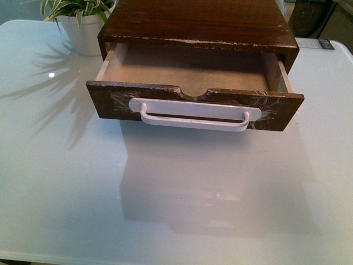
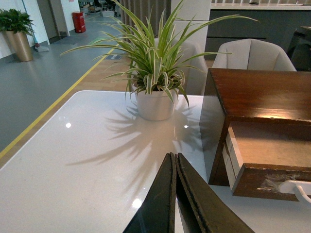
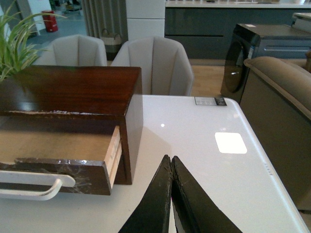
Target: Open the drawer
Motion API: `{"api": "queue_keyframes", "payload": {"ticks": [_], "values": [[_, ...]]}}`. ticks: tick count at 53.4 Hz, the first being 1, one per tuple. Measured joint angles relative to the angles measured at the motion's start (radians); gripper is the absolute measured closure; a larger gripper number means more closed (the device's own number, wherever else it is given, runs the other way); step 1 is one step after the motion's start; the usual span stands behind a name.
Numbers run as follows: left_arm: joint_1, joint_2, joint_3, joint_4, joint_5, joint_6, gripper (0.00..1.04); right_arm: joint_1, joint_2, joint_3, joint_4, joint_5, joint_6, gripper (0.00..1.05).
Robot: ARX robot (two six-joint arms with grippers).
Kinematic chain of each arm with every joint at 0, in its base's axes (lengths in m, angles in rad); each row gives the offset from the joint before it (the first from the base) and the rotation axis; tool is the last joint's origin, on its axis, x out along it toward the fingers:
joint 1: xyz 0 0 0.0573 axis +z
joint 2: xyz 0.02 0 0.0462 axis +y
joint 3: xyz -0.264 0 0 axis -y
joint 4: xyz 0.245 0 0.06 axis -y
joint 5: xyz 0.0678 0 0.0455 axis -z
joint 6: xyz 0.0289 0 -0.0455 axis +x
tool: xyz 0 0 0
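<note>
well clear of the open drawer (image 1: 194,99), left gripper (image 2: 175,162) and right gripper (image 3: 171,165) sit closed, bases cut off

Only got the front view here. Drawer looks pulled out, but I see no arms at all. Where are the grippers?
Observer: Both are off the drawer. The left gripper hangs over bare table, beside the cabinet's left side.
Operator: And the right one?
Observer: The right gripper is over the table too, off the cabinet's right side, clear of the handle.
Operator: Fingers open or closed?
Observer: Both pairs are pressed together and hold nothing.
Operator: Anything behind the cabinet?
Observer: Two pale chairs stand past the table's far edge.
</note>
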State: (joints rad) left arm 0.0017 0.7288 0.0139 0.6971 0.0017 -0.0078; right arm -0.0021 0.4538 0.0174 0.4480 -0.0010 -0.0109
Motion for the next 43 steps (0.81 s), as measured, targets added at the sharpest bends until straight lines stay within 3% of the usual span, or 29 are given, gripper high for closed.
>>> {"api": "queue_keyframes", "payload": {"ticks": [36, 43], "values": [[0.0, -0.431, -0.001, -0.399, -0.002, 0.0, 1.03, 0.0, -0.275, 0.0, -0.269, 0.001, 0.0, 1.03], [0.0, -0.477, -0.001, -0.445, -0.002, 0.0, 1.03, 0.0, -0.426, 0.0, -0.438, 0.001, 0.0, 1.03]]}}
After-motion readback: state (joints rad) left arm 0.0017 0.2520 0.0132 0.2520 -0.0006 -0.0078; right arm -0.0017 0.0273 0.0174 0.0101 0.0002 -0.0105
